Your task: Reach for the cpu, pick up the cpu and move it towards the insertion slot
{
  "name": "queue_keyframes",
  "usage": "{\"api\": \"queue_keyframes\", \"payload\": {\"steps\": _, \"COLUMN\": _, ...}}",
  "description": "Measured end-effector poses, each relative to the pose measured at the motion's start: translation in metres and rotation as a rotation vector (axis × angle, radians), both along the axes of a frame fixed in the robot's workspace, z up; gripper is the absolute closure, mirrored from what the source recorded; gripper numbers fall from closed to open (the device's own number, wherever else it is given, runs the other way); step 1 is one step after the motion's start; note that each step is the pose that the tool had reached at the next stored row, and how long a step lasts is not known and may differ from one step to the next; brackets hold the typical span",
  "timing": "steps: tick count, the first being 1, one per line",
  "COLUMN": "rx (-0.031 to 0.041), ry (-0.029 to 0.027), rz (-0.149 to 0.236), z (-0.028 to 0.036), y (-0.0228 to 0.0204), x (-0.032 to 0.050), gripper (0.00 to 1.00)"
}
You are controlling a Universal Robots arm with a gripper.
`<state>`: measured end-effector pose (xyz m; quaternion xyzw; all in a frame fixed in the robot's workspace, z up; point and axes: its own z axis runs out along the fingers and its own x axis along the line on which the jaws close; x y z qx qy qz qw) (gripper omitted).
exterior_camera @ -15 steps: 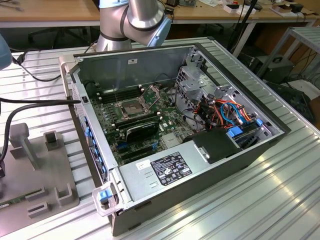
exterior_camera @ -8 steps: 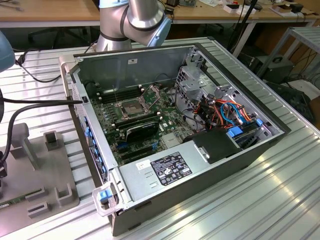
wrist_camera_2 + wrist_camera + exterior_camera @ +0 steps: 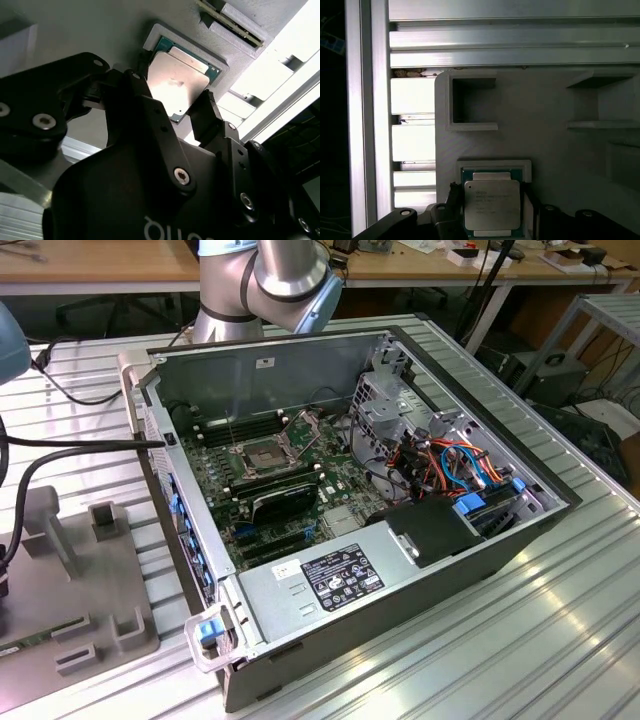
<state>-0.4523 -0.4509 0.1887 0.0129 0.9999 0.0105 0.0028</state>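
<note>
The gripper [image 3: 170, 92] is at the grasping step, fingers spread just wider than the cpu [image 3: 492, 207]; whether they touch it, I cannot tell. Gripping calls for a square squeeze on opposite edges. The cpu, pale silver on a green rim, lies flat in the grey tray [image 3: 545, 140], well apart from the insertion slot [image 3: 262, 453].

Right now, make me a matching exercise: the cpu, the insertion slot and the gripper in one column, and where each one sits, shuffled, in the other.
1. cpu
2. insertion slot
3. gripper

A. on the green motherboard inside the open case
B. straddling the cpu, fingers apart
C. lying in a recess of the grey holder

Pairs: 1-C, 2-A, 3-B.
</note>
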Motion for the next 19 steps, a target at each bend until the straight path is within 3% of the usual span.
{"api": "queue_keyframes", "payload": {"steps": 1, "rx": 0.0000, "ry": 0.0000, "rz": 0.000, "z": 0.0000, "y": 0.0000, "x": 0.0000, "gripper": 0.45}}
{"api": "queue_keyframes", "payload": {"steps": 9, "rx": 0.0000, "ry": -0.0001, "rz": 0.000, "z": 0.0084, "y": 0.0000, "x": 0.0000, "gripper": 0.45}}
{"api": "queue_keyframes", "payload": {"steps": 16, "rx": 0.0002, "ry": 0.0000, "rz": 0.000, "z": 0.0088, "y": 0.0000, "x": 0.0000, "gripper": 0.45}}
{"api": "queue_keyframes", "payload": {"steps": 19, "rx": 0.0003, "ry": -0.0001, "rz": 0.000, "z": 0.0138, "y": 0.0000, "x": 0.0000, "gripper": 0.45}}
